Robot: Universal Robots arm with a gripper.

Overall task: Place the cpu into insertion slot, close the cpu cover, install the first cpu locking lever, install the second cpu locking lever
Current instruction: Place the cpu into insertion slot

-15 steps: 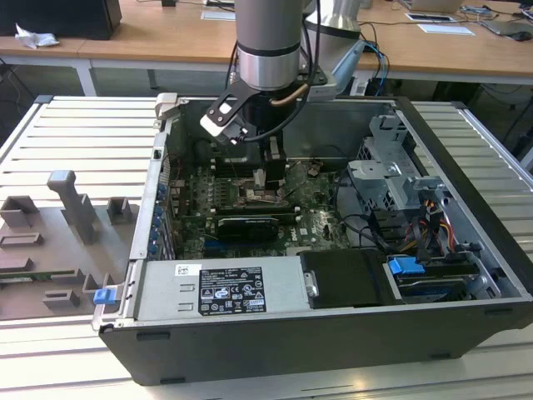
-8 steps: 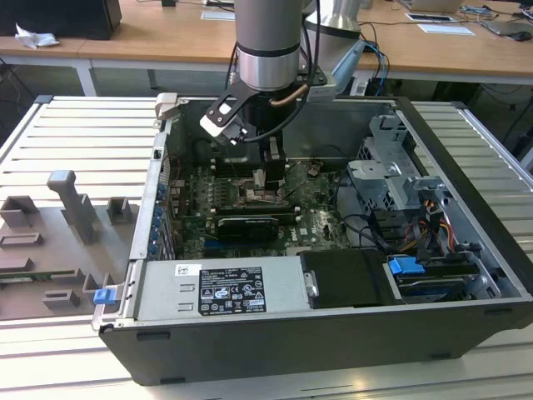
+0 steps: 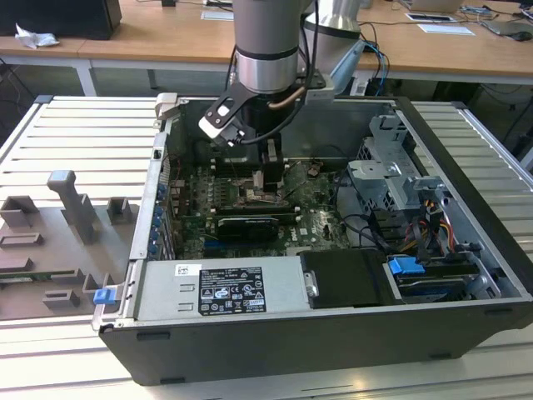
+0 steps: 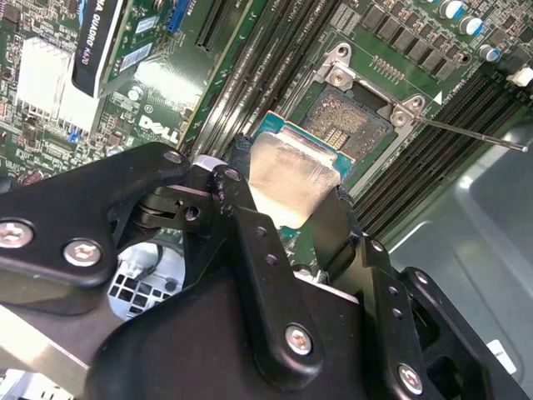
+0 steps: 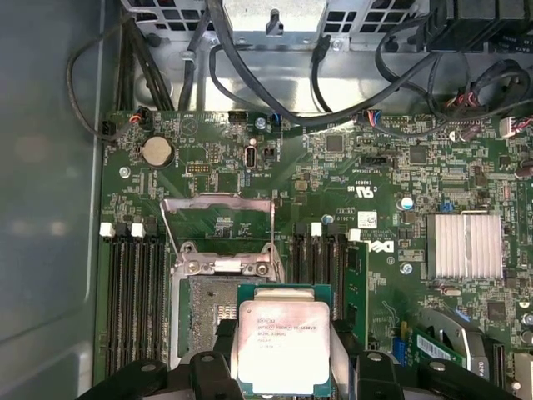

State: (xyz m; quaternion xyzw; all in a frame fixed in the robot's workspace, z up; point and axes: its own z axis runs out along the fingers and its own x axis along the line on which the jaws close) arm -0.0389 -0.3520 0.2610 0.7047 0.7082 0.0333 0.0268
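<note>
Placing step in hand. Grips the small square cpu with a pale silver-grey metal top [image 5: 283,346] in the clenched jaws of the black gripper [image 4: 287,187], partly over the bare insertion slot [image 5: 204,308] on the green motherboard [image 5: 366,167] inside the open black computer case [image 3: 333,346]. Probably not seated yet. Calls for squaring chip edges to the slot. Leaves the thin silver-grey framed cpu cover [image 5: 218,202] raised beyond the slot.

The cpu [image 5: 283,350], a flat square chip with a pale silver top and green rim, sits pinched in the gripper [image 5: 283,333], overlapping one side of the insertion slot [image 5: 204,312], whose gold contacts lie bare. The cpu cover [image 5: 218,202], a thin windowed metal frame, stands swung open at the slot's far edge, about mid-frame in the exterior view
</note>
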